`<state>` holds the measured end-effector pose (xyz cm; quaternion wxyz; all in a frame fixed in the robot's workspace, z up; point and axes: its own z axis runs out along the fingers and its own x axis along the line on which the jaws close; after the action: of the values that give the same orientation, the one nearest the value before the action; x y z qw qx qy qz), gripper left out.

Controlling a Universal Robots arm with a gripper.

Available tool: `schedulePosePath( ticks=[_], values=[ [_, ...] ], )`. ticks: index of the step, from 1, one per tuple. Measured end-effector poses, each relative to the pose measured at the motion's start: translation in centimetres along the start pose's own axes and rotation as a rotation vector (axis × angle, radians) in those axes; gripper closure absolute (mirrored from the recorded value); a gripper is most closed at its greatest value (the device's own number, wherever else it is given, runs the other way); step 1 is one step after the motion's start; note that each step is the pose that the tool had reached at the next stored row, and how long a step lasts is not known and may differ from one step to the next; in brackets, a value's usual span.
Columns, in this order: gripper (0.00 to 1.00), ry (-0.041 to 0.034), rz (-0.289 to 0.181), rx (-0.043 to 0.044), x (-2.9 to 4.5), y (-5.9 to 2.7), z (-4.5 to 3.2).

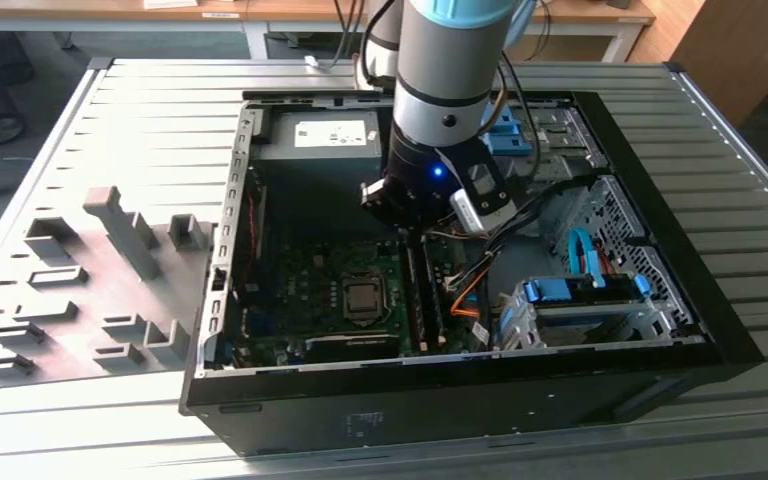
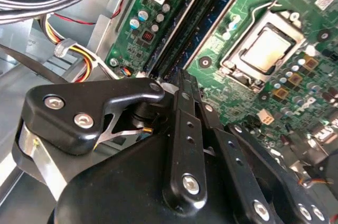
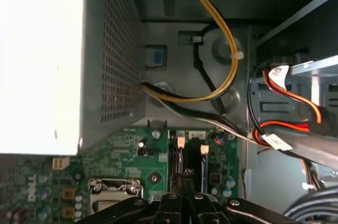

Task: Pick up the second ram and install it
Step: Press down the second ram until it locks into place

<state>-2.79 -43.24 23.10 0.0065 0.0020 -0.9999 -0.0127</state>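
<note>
Pincer (image 1: 408, 232) pressed together over motherboard (image 1: 324, 275) inside open case (image 1: 624, 160) on slatted table (image 1: 144, 110).

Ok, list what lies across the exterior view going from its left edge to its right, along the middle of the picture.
Grey fixture blocks → processor socket on the motherboard → memory slots below the gripper → orange cables → blue drive cage → black case wall.

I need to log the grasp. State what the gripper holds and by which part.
It holds nothing. The gripper is down at the memory slots of the motherboard, fingers close together, and no held board is visible between them.
</note>
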Motion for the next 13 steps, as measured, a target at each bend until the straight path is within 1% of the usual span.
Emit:
schedulePosePath(
  ticks=[4, 9, 11, 13],
  values=[
    [0.90, 0.0000, 0.000, 0.0006, -0.02, 0.14, 0.73],
    [0.90, 0.0006, 0.000, 0.0048, -0.02, 0.20, 1.50],
    [0.90, 0.0003, 0.000, 0.0047, -0.02, 0.20, 1.58],
    [0.90, -0.0008, 0.000, 0.0040, -0.03, 0.22, 1.50]
  ],
)
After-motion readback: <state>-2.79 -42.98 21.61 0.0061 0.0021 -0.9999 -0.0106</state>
